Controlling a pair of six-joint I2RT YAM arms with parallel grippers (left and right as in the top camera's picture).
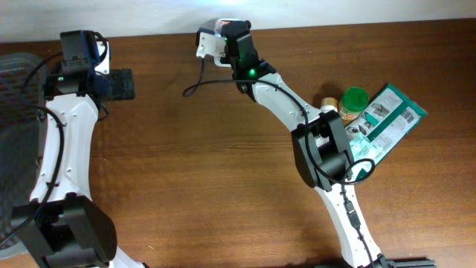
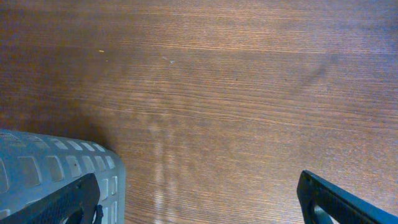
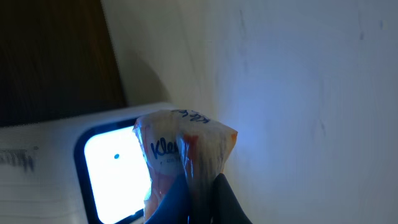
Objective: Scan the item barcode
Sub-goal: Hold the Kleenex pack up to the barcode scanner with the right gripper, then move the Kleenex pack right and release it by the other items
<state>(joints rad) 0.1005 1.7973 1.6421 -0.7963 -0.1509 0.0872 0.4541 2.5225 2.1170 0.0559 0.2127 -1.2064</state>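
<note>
I'm pinching the tissue pack (image 3: 183,146) tight in my R hand (image 3: 198,198), holding it right at the lit scanner (image 3: 112,168) by the far edge of the table (image 1: 223,149) (read yet? can't tell). L hand (image 2: 199,199) is hanging wide open, empty. Scan's prob. underway, not confirmed.

The brown wooden table (image 1: 186,164) carries a green-lidded jar (image 1: 354,100), a smaller jar (image 1: 329,103) just beside it, a teal packet (image 1: 390,119) and, at the far edge, a white scanner (image 1: 208,43).

shop-checkout mock-up: scanner (image 1: 209,44), groceries (image 1: 388,117) (on wooden table (image 1: 186,164))
</note>
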